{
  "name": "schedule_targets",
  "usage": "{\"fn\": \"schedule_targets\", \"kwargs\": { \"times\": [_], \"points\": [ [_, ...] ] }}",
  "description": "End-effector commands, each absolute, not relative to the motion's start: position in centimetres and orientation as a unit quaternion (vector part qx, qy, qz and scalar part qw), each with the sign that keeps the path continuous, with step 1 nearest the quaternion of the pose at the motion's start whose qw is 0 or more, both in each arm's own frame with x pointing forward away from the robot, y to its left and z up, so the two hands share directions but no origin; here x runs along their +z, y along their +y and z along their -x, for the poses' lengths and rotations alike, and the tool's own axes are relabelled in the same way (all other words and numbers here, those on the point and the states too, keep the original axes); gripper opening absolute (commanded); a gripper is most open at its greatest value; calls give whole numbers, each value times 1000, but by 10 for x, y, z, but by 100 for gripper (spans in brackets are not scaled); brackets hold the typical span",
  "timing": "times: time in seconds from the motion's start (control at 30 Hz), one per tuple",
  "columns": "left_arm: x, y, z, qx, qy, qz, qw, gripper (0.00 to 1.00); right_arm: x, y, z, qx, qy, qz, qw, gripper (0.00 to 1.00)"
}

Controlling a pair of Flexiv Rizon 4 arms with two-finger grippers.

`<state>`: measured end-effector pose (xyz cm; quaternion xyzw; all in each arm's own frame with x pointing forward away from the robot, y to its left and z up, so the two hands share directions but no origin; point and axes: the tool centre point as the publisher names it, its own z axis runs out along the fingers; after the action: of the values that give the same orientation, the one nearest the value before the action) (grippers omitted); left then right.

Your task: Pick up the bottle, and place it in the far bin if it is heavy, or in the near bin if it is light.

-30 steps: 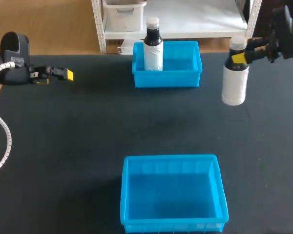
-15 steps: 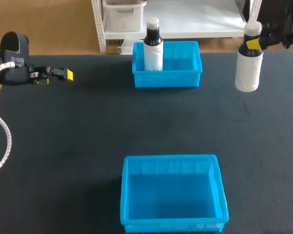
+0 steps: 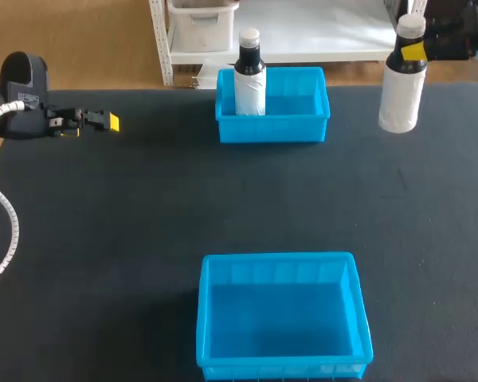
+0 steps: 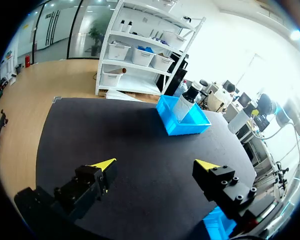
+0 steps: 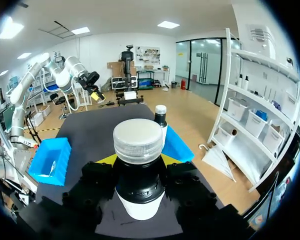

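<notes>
Bottles: 2. One standing bottle (image 3: 249, 76) in the far bin (image 3: 271, 130), and one held bottle (image 3: 401, 91) gripped at the neck by the right gripper (image 3: 413, 52). Both have a white body, dark neck and pale cap. Blue bins: 2, i.e. far bin + near bin (image 3: 283, 362), same colour. Grippers: 2, right one + left gripper (image 3: 110, 122). Yellow tips: 2 per gripper, 4 total. Arms: 2.

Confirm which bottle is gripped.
The white bottle at the right, its neck clamped in the right tool. The other bottle stands in the far bin.
</notes>
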<state>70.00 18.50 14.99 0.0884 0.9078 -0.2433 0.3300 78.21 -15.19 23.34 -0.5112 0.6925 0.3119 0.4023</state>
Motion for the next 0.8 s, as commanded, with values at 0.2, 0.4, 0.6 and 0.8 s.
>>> {"fn": "schedule_targets", "kwargs": {
  "times": [0.2, 0.4, 0.6, 0.8],
  "points": [
    [150, 185, -700, -243, 908, -88, 330, 100, 270, -152, -771, 330, 669, 546, 382, 22],
    [150, 185, -700, -243, 908, -88, 330, 100, 284, -138, -751, 384, 631, 557, 379, 22],
    [150, 185, -700, -243, 908, -88, 330, 100, 291, -120, -725, 403, 607, 573, 375, 22],
    [150, 185, -700, -243, 908, -88, 330, 100, 289, -99, -695, 425, 585, 592, 356, 22]
  ]
}}
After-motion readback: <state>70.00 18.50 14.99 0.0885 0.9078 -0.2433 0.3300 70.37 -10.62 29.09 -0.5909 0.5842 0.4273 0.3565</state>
